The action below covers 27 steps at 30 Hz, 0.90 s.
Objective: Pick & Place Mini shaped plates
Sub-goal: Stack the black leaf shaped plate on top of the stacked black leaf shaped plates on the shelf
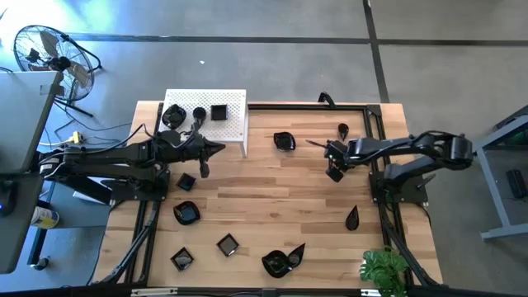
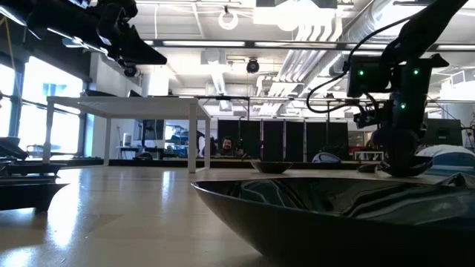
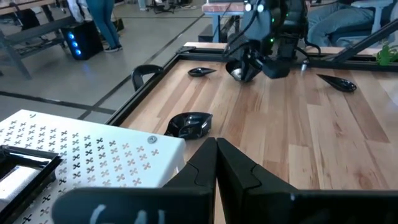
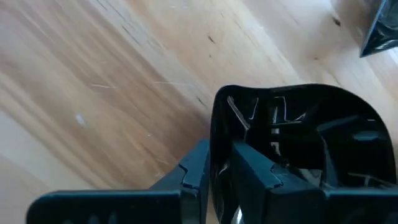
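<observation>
the right claw pinches the rim of a glossy black rounded plate, one finger inside and one outside, low over the tabletop, apparently to lift it. the left claw hovers shut and empty beside the white perforated stand.

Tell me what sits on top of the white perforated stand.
Three black mini plates sit on the white stand. The left arm overlaps its near edge, hiding whatever lies beneath it.

Grey concrete floor, a standing fan, white ceiling ducts overhead.
</observation>
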Available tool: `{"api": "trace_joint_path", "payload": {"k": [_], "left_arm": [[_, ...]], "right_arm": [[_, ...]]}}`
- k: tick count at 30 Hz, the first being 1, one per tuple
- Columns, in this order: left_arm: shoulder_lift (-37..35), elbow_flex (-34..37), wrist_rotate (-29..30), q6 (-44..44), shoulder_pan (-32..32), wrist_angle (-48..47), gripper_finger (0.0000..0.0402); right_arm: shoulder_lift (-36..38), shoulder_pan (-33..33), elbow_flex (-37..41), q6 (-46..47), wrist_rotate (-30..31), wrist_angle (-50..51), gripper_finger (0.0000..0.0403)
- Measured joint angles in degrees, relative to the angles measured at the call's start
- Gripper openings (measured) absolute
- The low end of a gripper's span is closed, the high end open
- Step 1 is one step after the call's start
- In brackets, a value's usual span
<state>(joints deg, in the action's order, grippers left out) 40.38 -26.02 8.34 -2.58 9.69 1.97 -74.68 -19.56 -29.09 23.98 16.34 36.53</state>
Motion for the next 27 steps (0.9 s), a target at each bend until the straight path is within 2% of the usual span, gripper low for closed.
{"api": "trace_joint_path", "payload": {"k": [12, 19, 27], "left_arm": [[0.0, -0.04, 0.11, -0.59, 0.0, 1.07, 0.0001], [0.0, -0.04, 0.35, -0.62, 0.04, 1.25, 0.0001], [0.0, -0.04, 0.33, -0.62, 0.04, 1.23, 0.0001]], "right_arm": [[-0.54, 3.68, -1.26, -0.45, 2.72, 1.88, 0.0007], [-0.56, 6.28, -5.15, -0.48, 3.06, 6.15, 0.0001], [-0.56, 16.24, -12.32, -0.48, 1.9, 5.68, 0.0]]}}
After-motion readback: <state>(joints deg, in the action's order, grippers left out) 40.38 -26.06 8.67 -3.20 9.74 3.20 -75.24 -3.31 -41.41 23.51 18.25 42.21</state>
